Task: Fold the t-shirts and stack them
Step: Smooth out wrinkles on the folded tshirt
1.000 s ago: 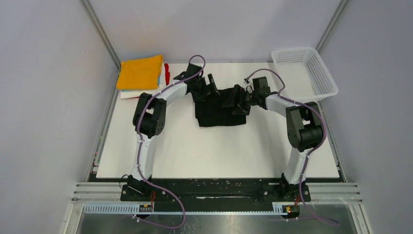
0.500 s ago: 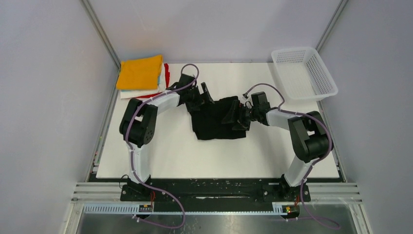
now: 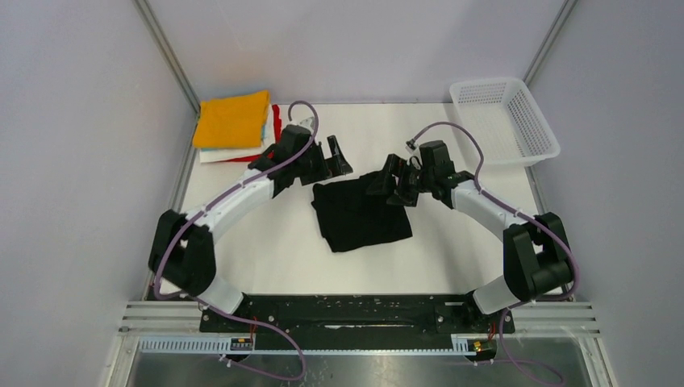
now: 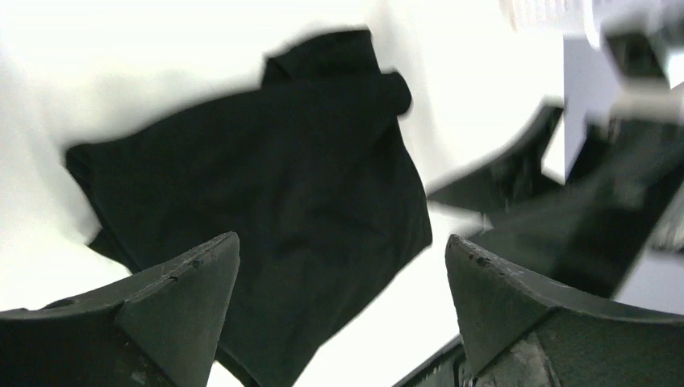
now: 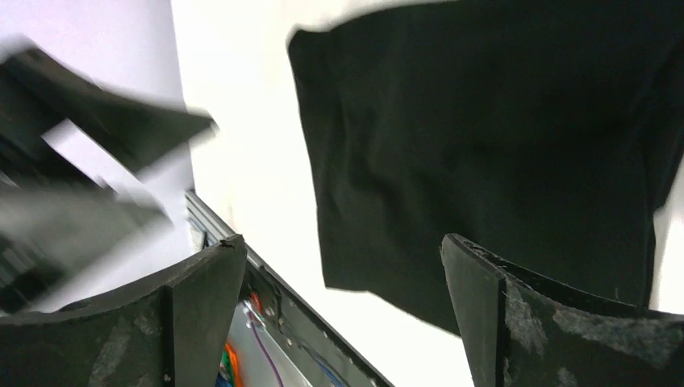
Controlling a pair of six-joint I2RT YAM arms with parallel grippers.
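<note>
The black t-shirt (image 3: 359,216) lies folded into a rough rectangle at the middle of the white table (image 3: 266,250). My left gripper (image 3: 332,159) is open and empty, above the table just beyond the shirt's far left corner. My right gripper (image 3: 393,184) is open and empty over the shirt's far right corner. In the left wrist view the shirt (image 4: 282,177) lies below the open gripper (image 4: 343,262). In the right wrist view the shirt (image 5: 500,137) lies beyond the open gripper (image 5: 343,262). Folded shirts, orange-yellow on top (image 3: 234,119), are stacked at the far left corner.
A white mesh basket (image 3: 504,121) stands at the far right corner. The red shirt's edge (image 3: 276,121) shows at the right side of the stack. Grey walls close in the table on both sides and at the back. The black base rail (image 3: 355,310) runs along the near edge.
Both grippers came towards the near side with the black shirt, then rose off it. The shirt now lies flat, a little nearer the front.
</note>
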